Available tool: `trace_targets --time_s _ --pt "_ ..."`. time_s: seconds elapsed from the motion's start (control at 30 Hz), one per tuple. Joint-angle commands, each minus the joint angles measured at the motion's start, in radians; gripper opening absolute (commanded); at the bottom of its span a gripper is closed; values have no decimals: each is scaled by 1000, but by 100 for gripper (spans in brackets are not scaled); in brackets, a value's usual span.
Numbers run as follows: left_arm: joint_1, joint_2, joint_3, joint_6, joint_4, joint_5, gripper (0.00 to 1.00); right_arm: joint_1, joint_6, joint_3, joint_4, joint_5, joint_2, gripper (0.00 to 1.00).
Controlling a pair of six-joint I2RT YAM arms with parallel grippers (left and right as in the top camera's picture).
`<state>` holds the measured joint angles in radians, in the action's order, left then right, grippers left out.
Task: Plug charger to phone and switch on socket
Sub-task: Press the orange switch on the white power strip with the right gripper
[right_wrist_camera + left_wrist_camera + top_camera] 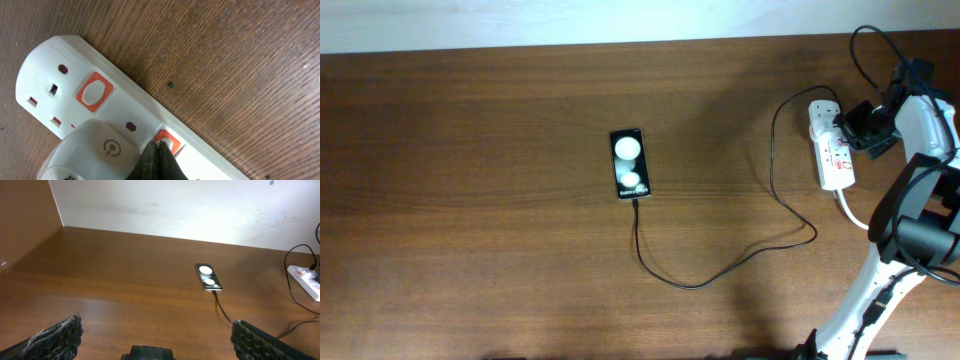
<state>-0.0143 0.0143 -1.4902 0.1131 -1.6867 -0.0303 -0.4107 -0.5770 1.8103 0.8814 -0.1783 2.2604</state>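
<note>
The black phone [629, 163] lies mid-table with two white glare spots; it also shows in the left wrist view [208, 277]. The thin black charger cable [720, 270] runs from the phone's near end in a loop to the white socket strip [835, 150] at the right. My right gripper [159, 148] is shut, its fingertips pressed on an orange switch [170, 141] of the strip [55, 75], beside a white adapter [95, 150]. My left gripper [155, 335] is open and empty, high over the table, far left of the phone.
The strip's thick white cord [852, 212] leaves its near end toward the right arm's base. Another orange switch [93, 91] sits on the strip. A white wall [200, 205] borders the table's far edge.
</note>
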Motion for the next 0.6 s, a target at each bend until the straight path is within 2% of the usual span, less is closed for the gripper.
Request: trace_targets --time_s 0.0,0.23,0.4,0.57 --pt "4 -7 -2 9 1 8 99 51 -7 -8 19 -77 41 4" --pt "4 -7 -2 9 1 8 99 52 -7 -8 11 -71 41 4" --pt "4 -7 -2 9 1 8 99 37 1 -7 66 56 32 4" --pt "4 -7 -2 9 1 8 99 4 5 -5 117 114 -90 4"
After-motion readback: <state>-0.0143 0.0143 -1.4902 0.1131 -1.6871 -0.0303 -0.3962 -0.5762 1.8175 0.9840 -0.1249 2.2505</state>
